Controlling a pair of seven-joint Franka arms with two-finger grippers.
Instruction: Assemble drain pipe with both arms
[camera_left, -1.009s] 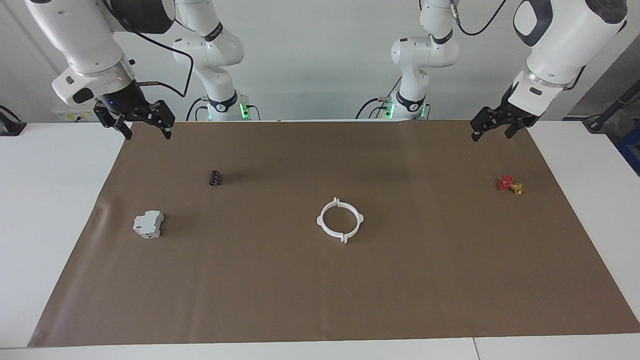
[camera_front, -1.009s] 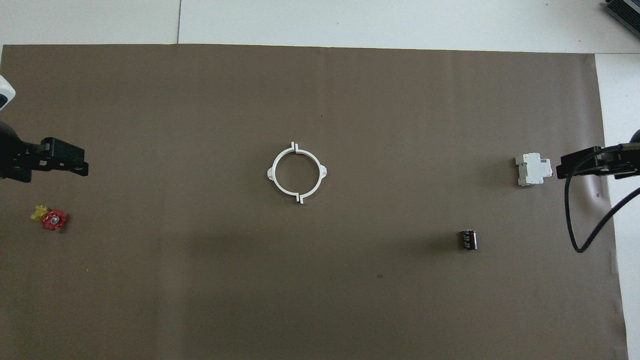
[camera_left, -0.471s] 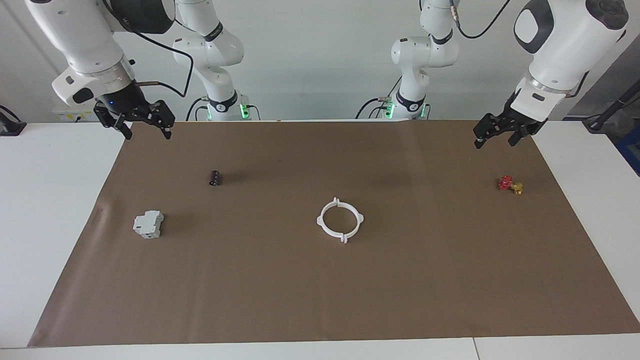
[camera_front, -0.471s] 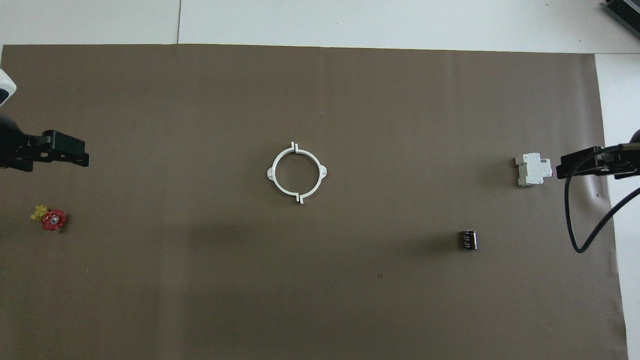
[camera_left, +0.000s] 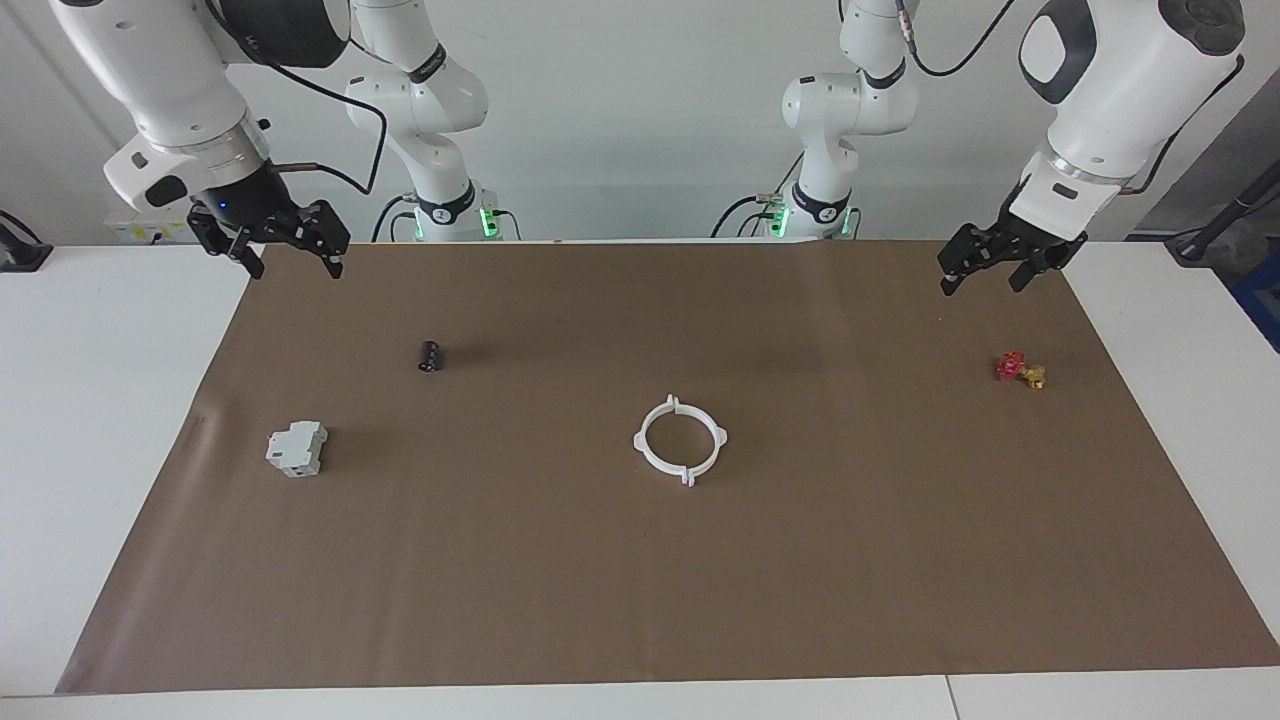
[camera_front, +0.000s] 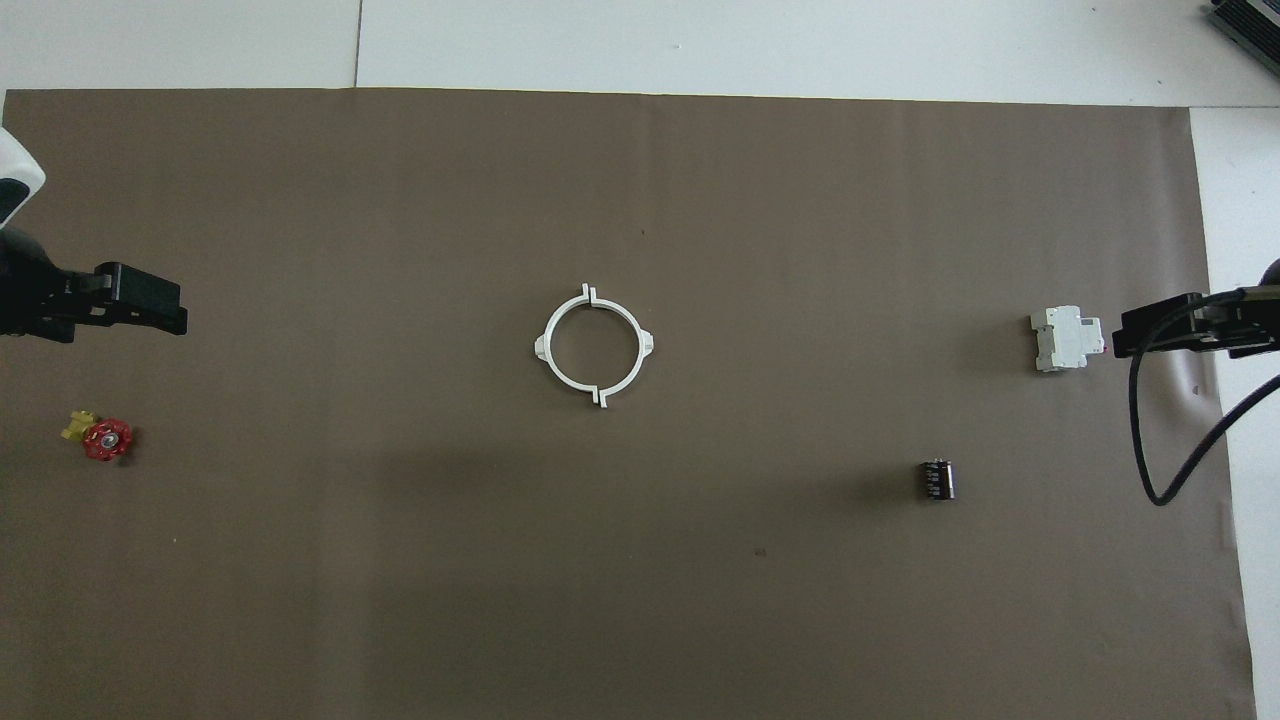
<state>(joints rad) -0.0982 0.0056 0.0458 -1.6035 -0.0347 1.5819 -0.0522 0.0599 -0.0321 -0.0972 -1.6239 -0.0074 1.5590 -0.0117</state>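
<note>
The drain pipe (camera_left: 640, 443) lies flat at the middle of the brown mat. Its two white half-rings sit together as one ring with four tabs, also seen in the overhead view (camera_front: 548, 347). My left gripper (camera_left: 982, 280) hangs open and empty in the air over the mat's edge at the left arm's end, well away from the ring; it also shows in the overhead view (camera_front: 150, 305). My right gripper (camera_left: 295, 265) hangs open and empty over the mat's corner at the right arm's end; its tip shows in the overhead view (camera_front: 1125, 340).
A grey-white blocky device (camera_left: 297, 449) and a small black cylinder (camera_left: 430, 355) lie toward the right arm's end. A small red and gold piece (camera_left: 1019, 369) lies toward the left arm's end. A black cable (camera_front: 1145, 450) loops down from the right arm.
My left gripper has shifted slightly. The right arm and the ring have not moved.
</note>
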